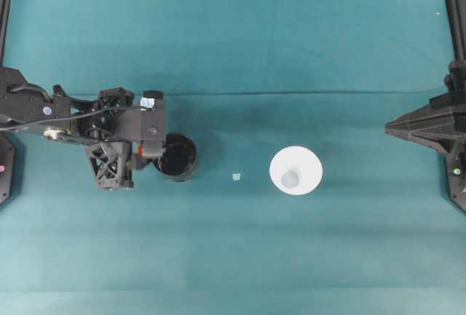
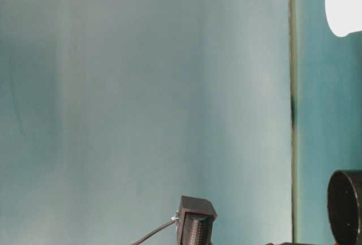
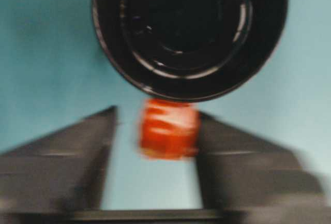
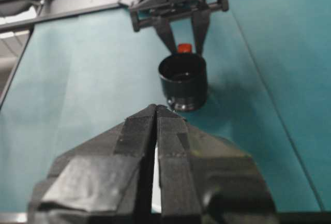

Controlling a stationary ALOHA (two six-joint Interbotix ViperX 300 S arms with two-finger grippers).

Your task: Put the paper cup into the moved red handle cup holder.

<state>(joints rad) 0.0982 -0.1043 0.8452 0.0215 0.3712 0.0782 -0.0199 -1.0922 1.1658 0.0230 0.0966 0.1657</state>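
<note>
We are seeing the left pincer sitting released around the orange-red tab of the red handle cup holder, its fingers straddling the tab with a gap on one side. The paper cup is standing well apart on the teal worktop, while the right pincer is hanging clenched, empty.

Paper cup: white, upright, open, alone on tabletop right of centre. Red handle cup holder: glossy black cylinder, upright, empty, well left; orange-red tab facing left.
</note>
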